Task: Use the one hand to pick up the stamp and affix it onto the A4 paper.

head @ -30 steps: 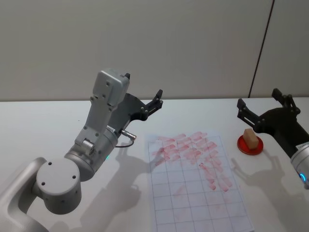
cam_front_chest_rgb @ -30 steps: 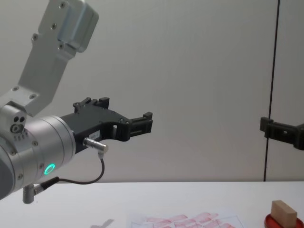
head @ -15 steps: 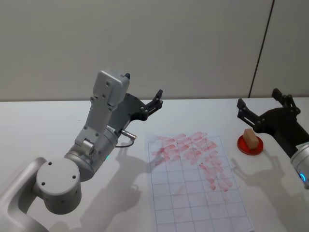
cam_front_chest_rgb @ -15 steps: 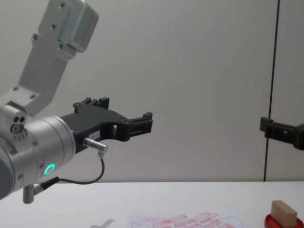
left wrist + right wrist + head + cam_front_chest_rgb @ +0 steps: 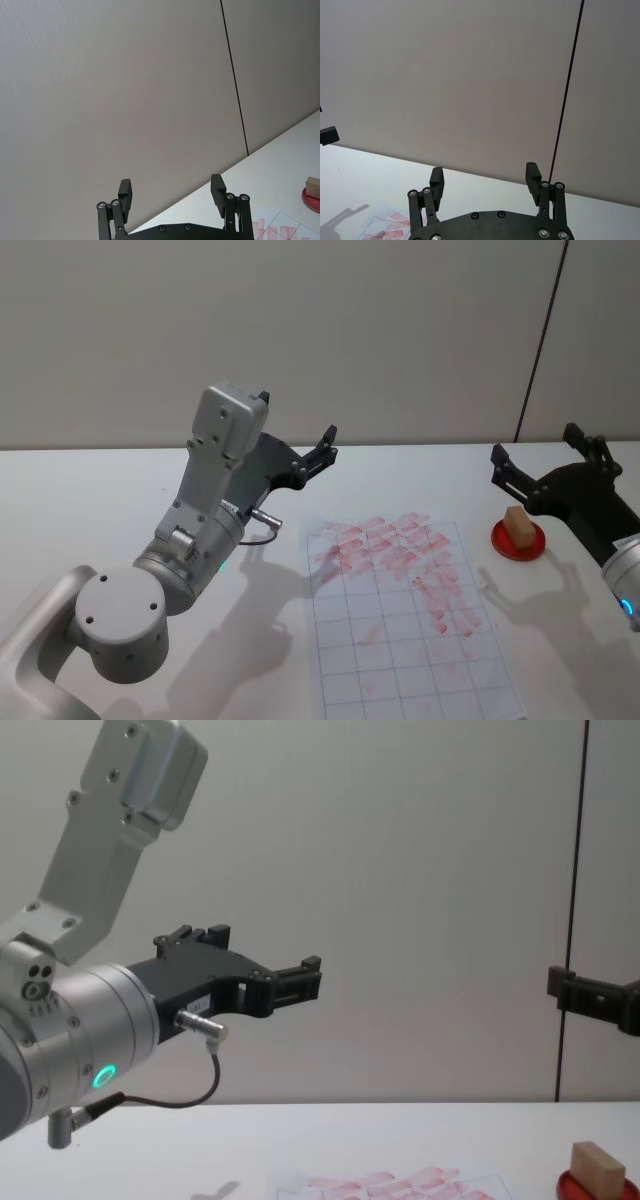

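The stamp (image 5: 517, 524), a small light-brown wooden block, stands on a red round pad (image 5: 518, 541) at the table's right. The A4 paper (image 5: 405, 610), gridded and covered with pink-red prints, lies flat in the middle. My right gripper (image 5: 535, 443), the hand, hovers open above and just behind the stamp, well clear of it. To the left of the paper, my left gripper (image 5: 297, 418) with the grey looped cable is raised and open, holding nothing. The stamp (image 5: 597, 1167) and paper (image 5: 400, 1183) show low in the chest view, with the right gripper (image 5: 590, 995) high above.
The white table (image 5: 90, 500) runs back to a plain grey wall (image 5: 350, 330) with a dark vertical seam. My left arm's large silver body (image 5: 190, 540) stands over the table's left part, close to the paper's left edge.
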You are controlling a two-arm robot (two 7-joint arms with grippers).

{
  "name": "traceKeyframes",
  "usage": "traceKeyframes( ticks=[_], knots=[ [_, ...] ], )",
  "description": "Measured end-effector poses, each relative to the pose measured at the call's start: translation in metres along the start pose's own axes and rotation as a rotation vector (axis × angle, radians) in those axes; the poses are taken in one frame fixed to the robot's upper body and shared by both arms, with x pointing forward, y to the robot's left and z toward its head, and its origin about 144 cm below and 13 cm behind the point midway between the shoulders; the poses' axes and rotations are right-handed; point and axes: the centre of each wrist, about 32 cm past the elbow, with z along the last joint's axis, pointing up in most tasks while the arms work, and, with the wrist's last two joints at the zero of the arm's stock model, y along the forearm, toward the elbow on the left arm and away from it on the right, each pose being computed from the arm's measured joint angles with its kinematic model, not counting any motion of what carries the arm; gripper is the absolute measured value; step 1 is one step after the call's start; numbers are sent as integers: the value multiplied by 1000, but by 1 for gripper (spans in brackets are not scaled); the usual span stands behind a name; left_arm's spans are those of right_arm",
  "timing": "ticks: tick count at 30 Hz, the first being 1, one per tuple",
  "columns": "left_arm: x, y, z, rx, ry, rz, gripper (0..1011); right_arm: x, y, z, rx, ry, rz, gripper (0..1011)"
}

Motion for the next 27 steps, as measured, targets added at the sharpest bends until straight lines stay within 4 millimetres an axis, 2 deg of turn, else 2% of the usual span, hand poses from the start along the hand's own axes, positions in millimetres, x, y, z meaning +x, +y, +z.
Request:
traceKeyframes(
  ticks=[13,27],
  knots=[
    [0,0,0,0,0,0,1001,1,0,0,-3,0,-4,1001],
    [0,0,0,0,0,0,1001,14,12,-5,-126,-10,-46,1001]
  ],
)
